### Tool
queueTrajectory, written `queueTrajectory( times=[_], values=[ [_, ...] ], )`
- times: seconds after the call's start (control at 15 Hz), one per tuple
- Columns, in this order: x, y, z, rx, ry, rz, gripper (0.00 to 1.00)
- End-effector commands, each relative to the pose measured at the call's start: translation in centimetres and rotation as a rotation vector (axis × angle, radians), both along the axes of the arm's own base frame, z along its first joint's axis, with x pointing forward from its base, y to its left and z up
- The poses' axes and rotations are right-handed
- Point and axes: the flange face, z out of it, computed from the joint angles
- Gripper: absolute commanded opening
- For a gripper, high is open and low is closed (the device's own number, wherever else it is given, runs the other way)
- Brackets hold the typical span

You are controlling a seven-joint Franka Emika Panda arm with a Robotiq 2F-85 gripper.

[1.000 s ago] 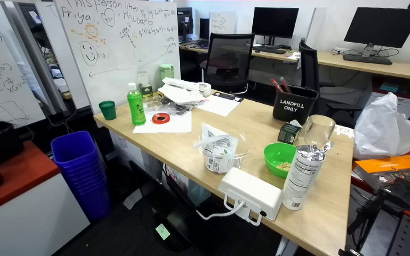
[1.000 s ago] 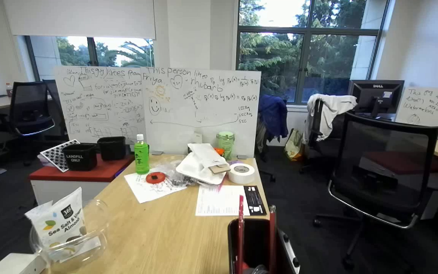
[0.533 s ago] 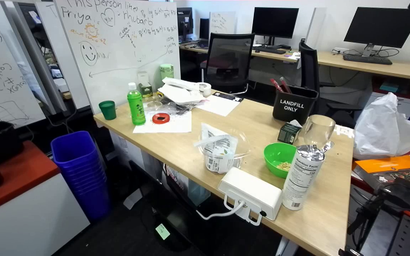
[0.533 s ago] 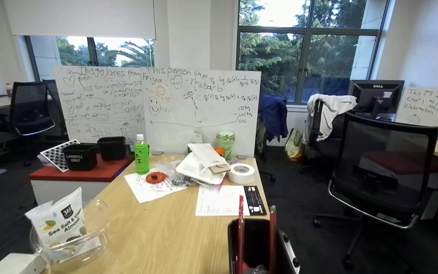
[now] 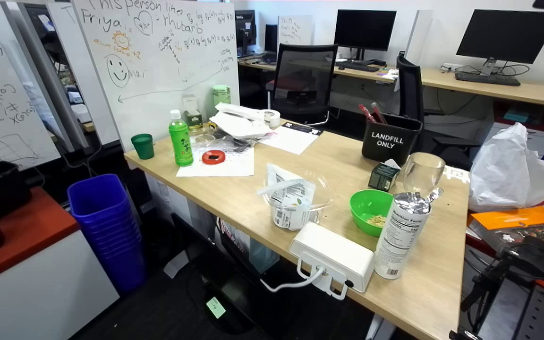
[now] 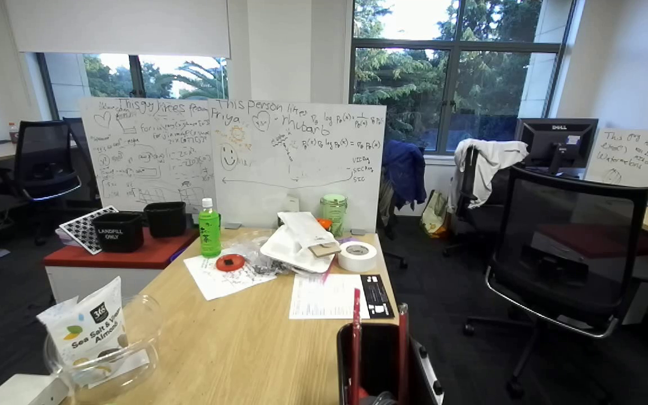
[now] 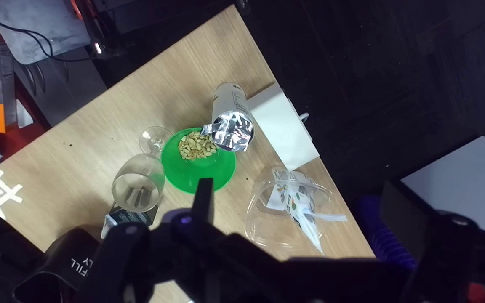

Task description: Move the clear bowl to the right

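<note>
The clear bowl is a see-through plastic bowl near the table's long edge. A white snack bag stands tilted inside it. The bowl also shows at the lower left in an exterior view, and below the camera in the wrist view. My gripper is open in the wrist view. Its dark fingers are wide apart, one over the green bowl's rim and one beyond the table edge. It is high above the table and touches nothing. Its fingers do not show in the exterior views.
The green bowl with nuts stands beside the clear bowl. Near it are a tall white can, a stemmed glass, a dark box and the black bin. A white device sits at the table edge.
In an exterior view, a dark shape at the top right corner has shifted slightly left and up. The things on the table have not moved.
</note>
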Motion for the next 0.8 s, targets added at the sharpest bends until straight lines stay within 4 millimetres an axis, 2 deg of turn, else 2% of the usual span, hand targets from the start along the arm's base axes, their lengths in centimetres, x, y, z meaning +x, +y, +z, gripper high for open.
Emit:
queueTrajectory(
  times=[0.0,0.27,0.53,0.73],
  values=[
    [2.1,1.1,-0.2,-0.008,0.002,0.035,1.0],
    [5.3,3.4,-2.2,-0.032,0.015,0.085,1.0],
    [9.8,5.7,-5.3,-0.022,-0.035,0.113,1.0],
    [12.6,6.6,-8.3,-0.015,-0.012,0.128,1.0]
  ],
)
